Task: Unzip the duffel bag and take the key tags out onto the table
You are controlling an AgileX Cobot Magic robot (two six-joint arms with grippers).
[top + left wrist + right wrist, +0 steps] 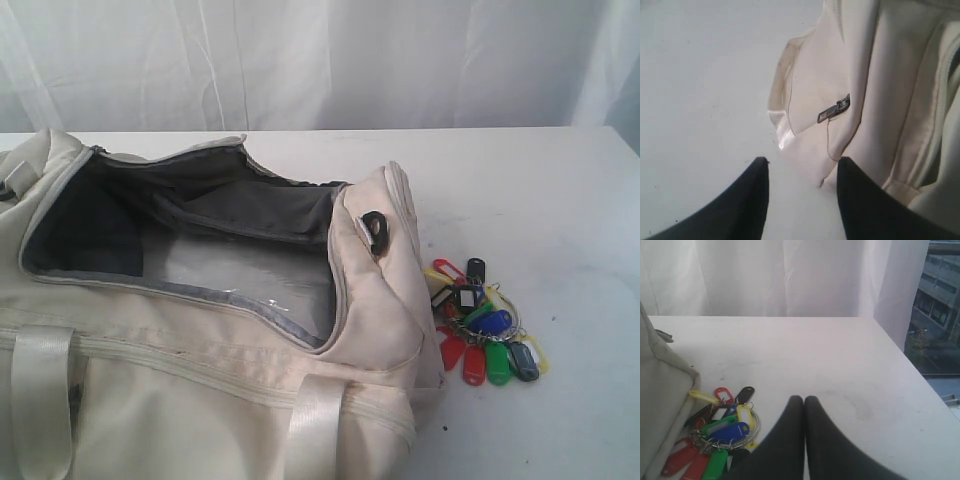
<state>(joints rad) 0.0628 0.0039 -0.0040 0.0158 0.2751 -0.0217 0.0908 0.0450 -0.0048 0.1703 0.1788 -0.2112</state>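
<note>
item 1. duffel bag (pixel 200 390): cream-beige fabric, lying across the left and middle of the exterior view on the table (pixel 560 190). the main zipper is open along the top and the mouth gapes wide, showing the grey lining (pixel 240 275). two pale webbing straps (pixel 315 425) run over the near face. a black d-ring (pixel 377 232) sits on the end panel at the bag's right end.

item 2. key tags (pixel 485 325): one bunch of small plastic tags in red, green, blue, yellow and black on metal rings. they lie flat on the table, outside the bag, just beside its right end. in the right wrist view the nearest red tags lie against the bag's lower edge; whether they touch it cannot be told.

item 3. table: white top with small dark specks; it bears the bag and the tags.

item 4. left gripper (pixel 802 162): two dark fingers (pixel 752 205) spread well apart, nothing between them but bare table and a fold of the bag. it hangs near one end of the bag, where a grey metal zipper pull (pixel 833 111) lies on the fabric. whether the fingertips touch the fabric cannot be told.

item 5. right gripper (pixel 803 400): dark fingers (pixel 790 440) pressed together tip to tip, pinching nothing. it is held well above table height, back from the key tags, pointing nearly level.

item 6. backdrop: white curtain (pixel 320 60) behind the far table edge; the right wrist view shows a building (pixel 940 295) beyond the curtain's edge.
</note>
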